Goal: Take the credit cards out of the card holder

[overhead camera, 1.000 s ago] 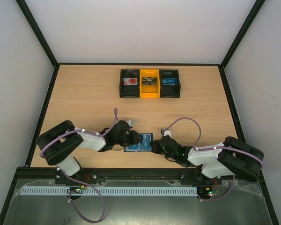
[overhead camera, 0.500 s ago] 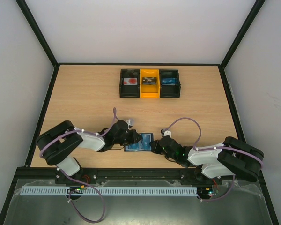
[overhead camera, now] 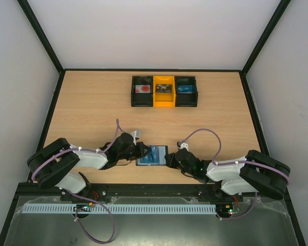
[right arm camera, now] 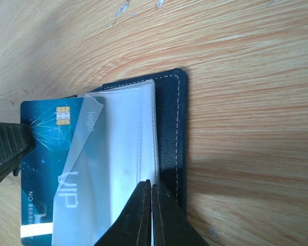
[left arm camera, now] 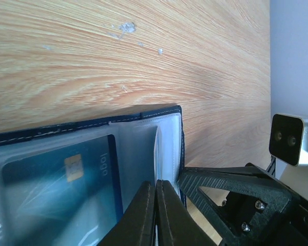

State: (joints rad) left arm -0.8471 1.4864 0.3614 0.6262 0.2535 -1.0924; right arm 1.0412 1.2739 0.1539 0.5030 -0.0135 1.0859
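Note:
The card holder (overhead camera: 141, 163) lies open on the wood between my two grippers, navy outside (right arm camera: 169, 128) with pale pockets. A bright blue credit card (overhead camera: 156, 154) sits face up in its left half, chip and "logo" showing (left arm camera: 56, 179) (right arm camera: 46, 169). My left gripper (overhead camera: 142, 150) (left arm camera: 156, 185) is shut. A second blue card runs edge-on into its tips, partly drawn out of the right half's clear pocket. My right gripper (overhead camera: 169, 160) (right arm camera: 152, 183) is shut on the holder's right side, where the pale pocket meets the navy cover.
Three small bins stand in a row at the back: black (overhead camera: 142, 91), yellow (overhead camera: 164, 91), black (overhead camera: 186, 91), each with something inside. A black frame edges the table. Purple cables arch over both wrists. White specks (left arm camera: 126, 26) dot the wood beyond the holder.
My left gripper has shut and drawn back to the left, its elbow swinging outward, so more of the blue card shows. The holder and the right arm have stayed put.

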